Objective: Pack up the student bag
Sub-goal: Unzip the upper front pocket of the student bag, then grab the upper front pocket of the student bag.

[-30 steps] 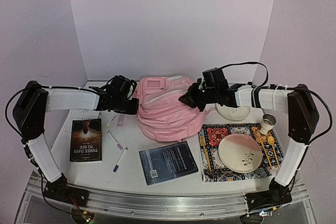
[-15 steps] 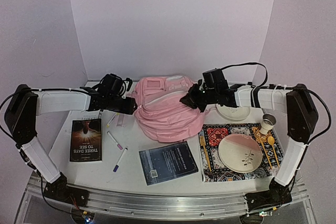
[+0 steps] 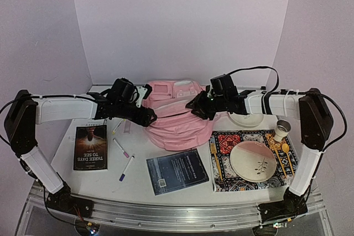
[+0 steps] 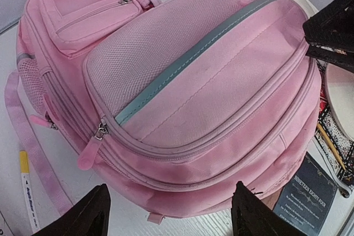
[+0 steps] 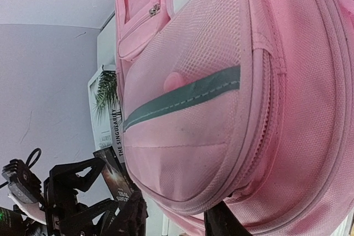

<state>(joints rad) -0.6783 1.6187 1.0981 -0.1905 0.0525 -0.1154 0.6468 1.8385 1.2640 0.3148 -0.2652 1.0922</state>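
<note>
The student bag point(image 3: 177, 124), a soft pink backpack, lies at the table's middle back with its front pockets up and zips closed. It fills the left wrist view point(image 4: 182, 81) and the right wrist view point(image 5: 221, 109). My left gripper point(image 3: 148, 115) is at the bag's left side. Its jaws point(image 4: 171, 214) stand wide open, and only the bag's near edge lies between the fingertips point(image 4: 94, 214). My right gripper point(image 3: 194, 106) is over the bag's right top. It point(image 5: 176, 219) is open, its fingers point(image 5: 221, 222) apart on either side of the front pocket's bulge.
A black book point(image 3: 90, 146) and three markers point(image 3: 121, 148) lie left of the bag, and a dark blue book point(image 3: 177, 171) lies in front of it. At right, a patterned placemat point(image 3: 222, 178) carries a plate point(image 3: 253, 160), cutlery and a cup point(image 3: 282, 130). A white dish point(image 3: 246, 118) sits behind it.
Both grippers have opened and let go of the bag, which has sunk flatter onto the table. The left gripper drew back, then came in again low at the bag's left side.
</note>
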